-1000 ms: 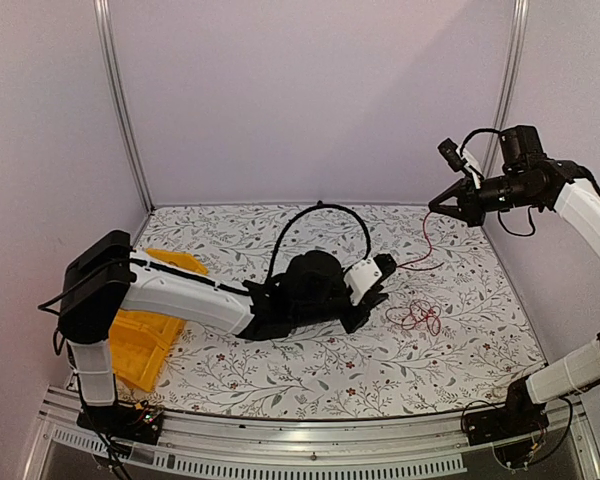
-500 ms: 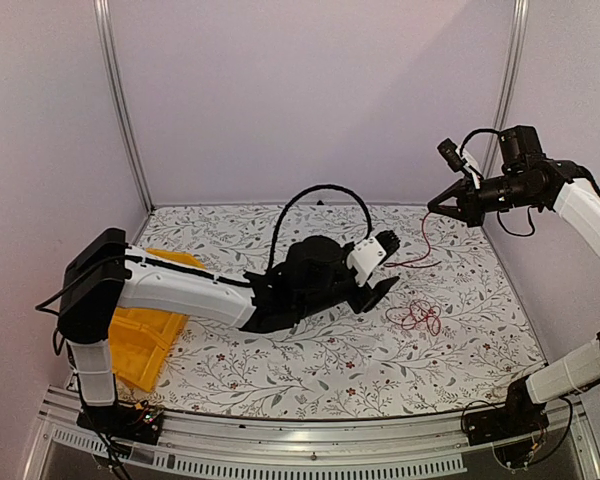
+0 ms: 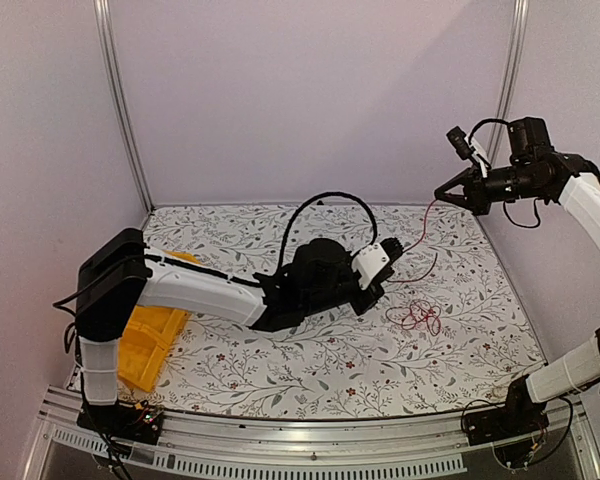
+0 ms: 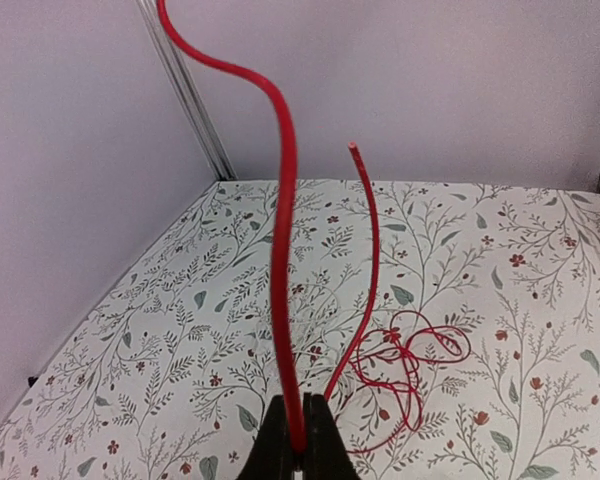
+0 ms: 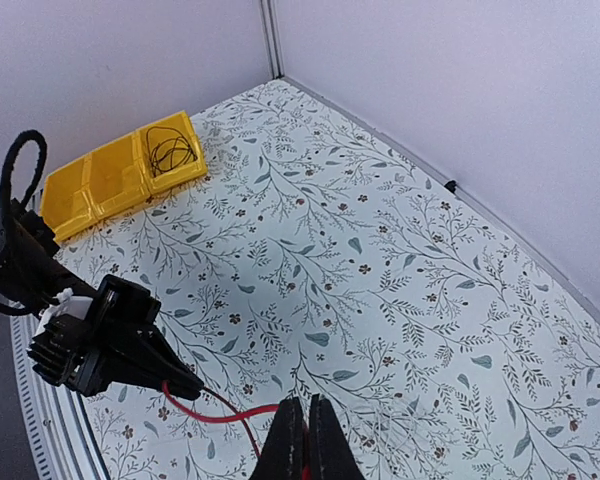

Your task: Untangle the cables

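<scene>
— Red cable [image 4: 283,250], where's it?
— In the air, strung btw both arms. Left end effector [image 4: 295,445] is pinched tight on it, well above the mid surface [image 5: 380,250]. Right end effector [image 5: 300,440] is high at far right, fingers together w/ red running in; the pinch itself is visible from above.
— Rest?
— Red tangle [image 3: 415,318] lies on the surface just right of the left end effector; can't tell if it joins the held strand. Black cables [image 5: 168,150] sit coiled in an end compartment of the yellow tray [image 5: 110,182], near left, mostly hidden behind the left arm [image 3: 200,295] from above.
</scene>
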